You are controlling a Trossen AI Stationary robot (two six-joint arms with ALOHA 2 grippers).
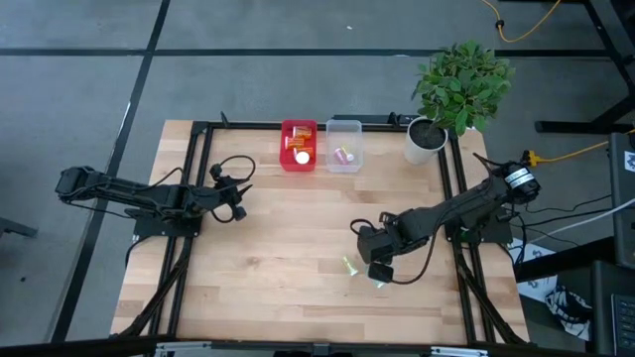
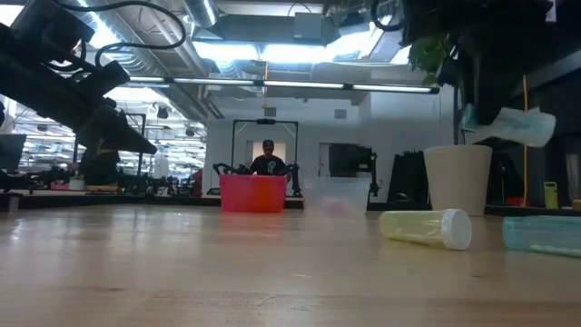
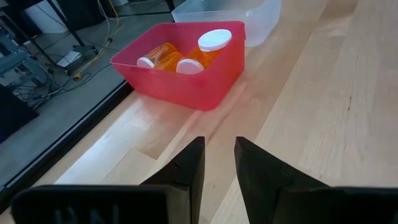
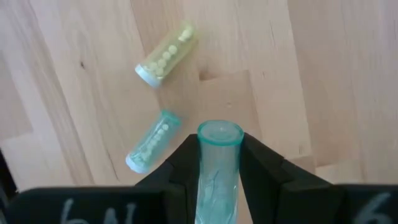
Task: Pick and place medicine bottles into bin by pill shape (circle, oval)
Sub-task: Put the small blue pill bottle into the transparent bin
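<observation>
**Teal vial pinched between the right arm's fingers, two more lying loose ahead of it**

Nearest the right wrist camera, a teal vial point(image 4: 219, 163) sits clamped between the two dark fingers of the right gripper point(image 4: 219, 168), which is closed tight on its slim body, the rounded end pointing forward past the fingertips. Just beyond that tip, on the worktop point(image 4: 323, 74), lie a green vial point(image 4: 152, 142) and, a little farther ahead, a yellow vial point(image 4: 166, 52), both on their sides and apart from each other.

These vials look like thin, light plastic: stiff enough to take a firm pinch, but smooth and round, so I judge they could roll at a nudge or slide lengthwise in a loose grip. Across the middle of the body is the sensible place to hold, as with the teal one; the capped end looks a poorer seat.

Far across the worktop from this gripper stand the red bin point(image 1: 299, 146), already holding orange bottles point(image 3: 180, 57) with white caps, and beside it the clear bin point(image 1: 343, 145), holding at least one pale vial.

Off near the opposite edge, the left gripper point(image 3: 219, 163) waits with its fingers narrowly parted, holding nothing.
</observation>
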